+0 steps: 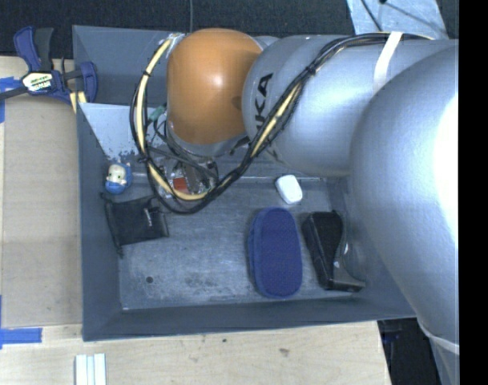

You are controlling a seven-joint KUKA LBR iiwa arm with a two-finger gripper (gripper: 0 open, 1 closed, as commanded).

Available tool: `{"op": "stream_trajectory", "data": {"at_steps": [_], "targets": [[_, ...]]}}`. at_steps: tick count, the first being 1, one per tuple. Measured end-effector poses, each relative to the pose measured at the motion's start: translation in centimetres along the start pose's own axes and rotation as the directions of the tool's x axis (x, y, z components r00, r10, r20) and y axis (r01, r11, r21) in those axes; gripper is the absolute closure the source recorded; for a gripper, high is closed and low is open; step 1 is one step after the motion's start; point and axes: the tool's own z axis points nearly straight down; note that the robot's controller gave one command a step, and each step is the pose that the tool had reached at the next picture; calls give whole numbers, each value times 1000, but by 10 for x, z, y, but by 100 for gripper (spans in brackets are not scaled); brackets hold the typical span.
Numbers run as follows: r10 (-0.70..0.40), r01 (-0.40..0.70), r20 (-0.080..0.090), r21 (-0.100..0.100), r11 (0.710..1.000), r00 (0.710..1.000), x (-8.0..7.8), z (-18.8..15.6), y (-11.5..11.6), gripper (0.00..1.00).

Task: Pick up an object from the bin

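Note:
My gripper (187, 181) sits under the arm's orange cover, low in the bin's left half near the back wall. Just left of it lies a small blue and white figure (115, 180). A black, flat, folded thing (135, 221) lies below and to the left of the gripper, close to it. Whether anything is held under the cover is hidden.
A blue oval pouch (274, 252) lies in the middle front of the bin. A black wedge-shaped thing (328, 249) is at its right, and a small white block (289, 188) behind it. The arm covers the bin's right and back.

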Motion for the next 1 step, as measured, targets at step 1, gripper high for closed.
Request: {"op": "stream_trajectory", "data": {"at_steps": [1], "targets": [[16, -16, 1, 2, 1000, 1000, -11, -74, -12, 100]]}}
